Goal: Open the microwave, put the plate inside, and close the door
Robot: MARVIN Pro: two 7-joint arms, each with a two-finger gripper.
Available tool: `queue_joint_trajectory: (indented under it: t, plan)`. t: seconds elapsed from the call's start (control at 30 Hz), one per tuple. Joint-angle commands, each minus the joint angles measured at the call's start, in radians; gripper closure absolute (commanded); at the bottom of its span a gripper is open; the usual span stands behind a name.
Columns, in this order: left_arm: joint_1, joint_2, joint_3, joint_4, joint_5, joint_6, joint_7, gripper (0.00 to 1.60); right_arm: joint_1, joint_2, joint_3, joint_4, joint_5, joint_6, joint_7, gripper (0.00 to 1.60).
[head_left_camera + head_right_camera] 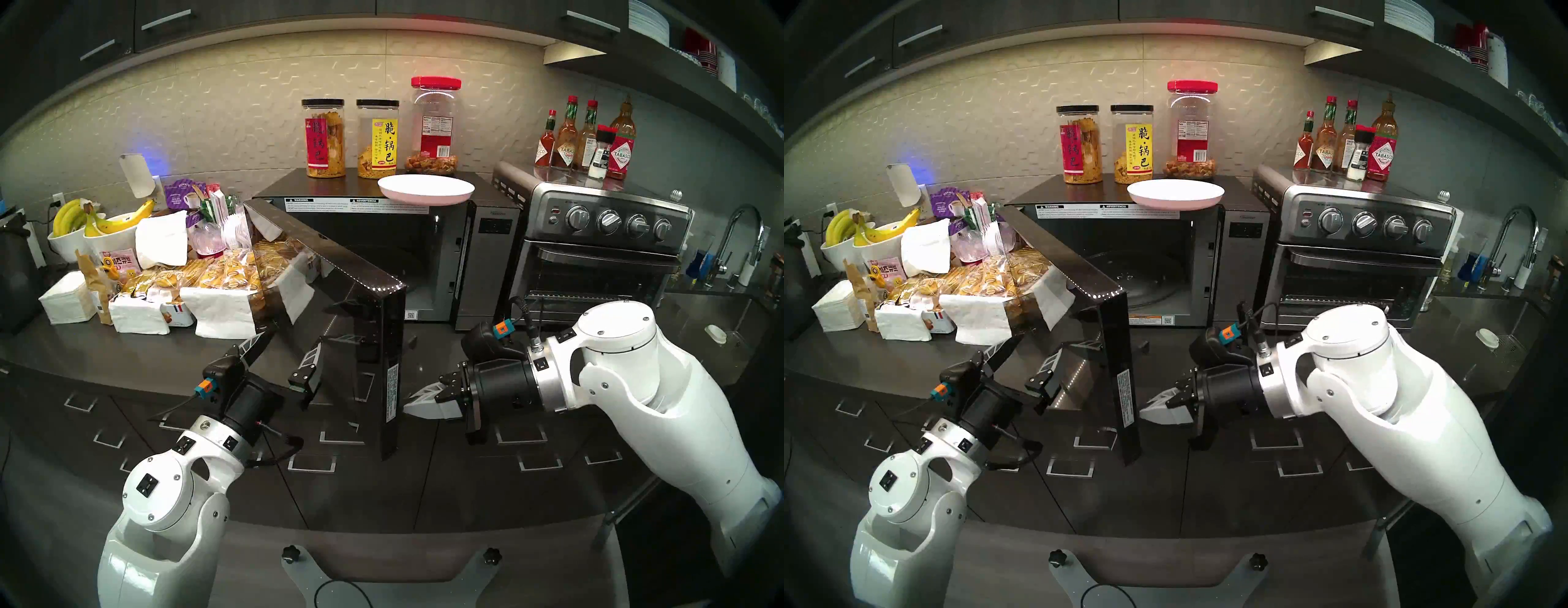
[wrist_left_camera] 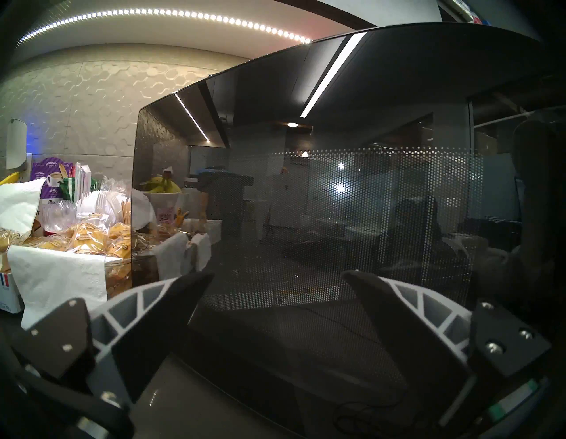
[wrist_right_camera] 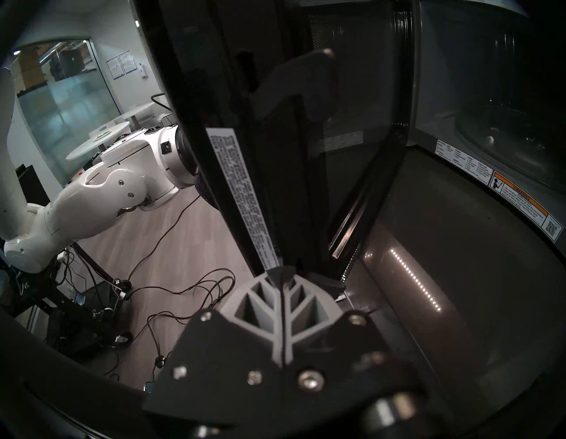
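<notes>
The black microwave (image 1: 488, 254) stands on the counter with its cavity showing and a glass turntable (image 1: 1149, 276) inside. Its glossy door (image 1: 339, 297) is hinged at the left and swung far out toward me. The white plate (image 1: 425, 190) lies on the microwave's top, overhanging the front edge. My left gripper (image 1: 297, 339) is open, its fingers spread just before the door's outer glass (image 2: 337, 184), holding nothing. My right gripper (image 1: 409, 405) is shut and empty. Its tips (image 3: 280, 271) rest against the door's free edge (image 3: 245, 199) beside the white label.
Three snack jars (image 1: 377, 140) stand behind the plate. A steel toaster oven (image 1: 594, 254) with sauce bottles (image 1: 594, 140) on top sits right of the microwave. Snack packets (image 1: 220, 276), napkins and bowls of bananas (image 1: 85, 225) crowd the counter left. A sink faucet (image 1: 742, 237) is far right.
</notes>
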Motion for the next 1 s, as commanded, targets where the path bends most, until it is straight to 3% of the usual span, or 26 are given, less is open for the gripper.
queue_joint_trajectory:
  t: [0.0,0.97]
  plan:
    - [0.0,0.003,-0.001,-0.02,0.001,-0.001,-0.002,0.0,-0.002,-0.007,0.0,-0.02,-0.001,-0.001,-0.006,1.6]
    - [-0.001,0.002,-0.002,-0.02,0.001,-0.001,-0.003,0.0,0.023,-0.018,-0.031,0.021,-0.016,-0.01,-0.004,1.6]
